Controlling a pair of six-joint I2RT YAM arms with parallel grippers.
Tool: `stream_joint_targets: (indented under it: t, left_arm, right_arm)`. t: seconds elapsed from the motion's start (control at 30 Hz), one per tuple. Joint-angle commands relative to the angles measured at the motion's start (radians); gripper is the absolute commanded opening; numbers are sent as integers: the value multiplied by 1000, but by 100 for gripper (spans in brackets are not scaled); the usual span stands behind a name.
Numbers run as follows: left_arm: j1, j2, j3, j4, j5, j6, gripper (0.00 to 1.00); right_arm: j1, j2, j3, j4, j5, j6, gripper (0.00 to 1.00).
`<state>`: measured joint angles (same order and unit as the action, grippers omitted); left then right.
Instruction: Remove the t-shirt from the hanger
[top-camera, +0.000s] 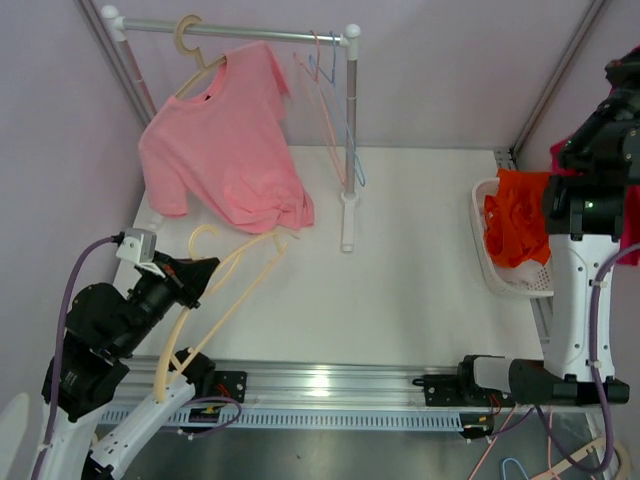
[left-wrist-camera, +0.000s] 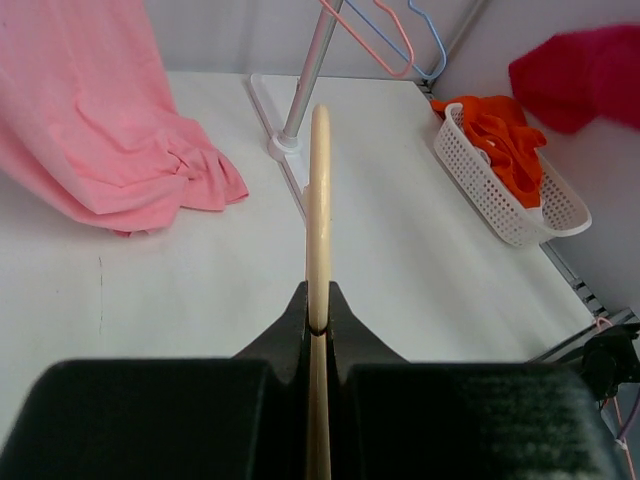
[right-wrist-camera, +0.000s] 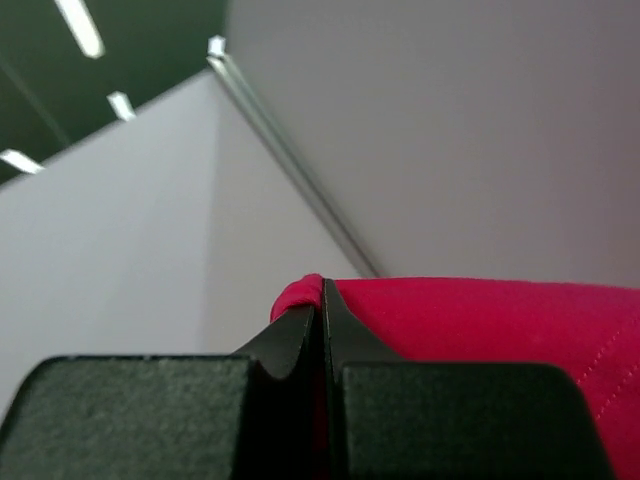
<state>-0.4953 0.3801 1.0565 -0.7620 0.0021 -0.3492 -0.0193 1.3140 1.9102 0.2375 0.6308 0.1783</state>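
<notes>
My left gripper (top-camera: 205, 272) is shut on a bare cream hanger (top-camera: 240, 262) held well above the table's left side. In the left wrist view the hanger (left-wrist-camera: 319, 200) runs straight up from between the closed fingers of the gripper (left-wrist-camera: 319, 315). My right gripper (right-wrist-camera: 322, 297) is raised high at the right and is shut on a fold of a red t-shirt (right-wrist-camera: 480, 320). The shirt also shows in the left wrist view (left-wrist-camera: 580, 75) and at the right edge of the top view (top-camera: 632, 245). It is off the hanger.
A pink t-shirt (top-camera: 225, 140) hangs on another cream hanger (top-camera: 195, 50) on the white rack (top-camera: 350, 130), its hem on the table. Thin pink and blue hangers (top-camera: 335, 100) hang by the rack's post. A white basket (top-camera: 495, 262) with an orange garment (top-camera: 515, 225) stands at the right.
</notes>
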Motion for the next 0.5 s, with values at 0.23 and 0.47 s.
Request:
stream_joint_targets:
  t: [0.23, 0.47]
  left_arm:
    - [-5, 186, 155, 70, -34, 22, 1]
    - [7, 342, 255, 125, 21, 3, 1]
  right_arm:
    - [-257, -177, -496, -406, 120, 452, 0]
    - [-390, -60, -507, -552, -100, 599, 0]
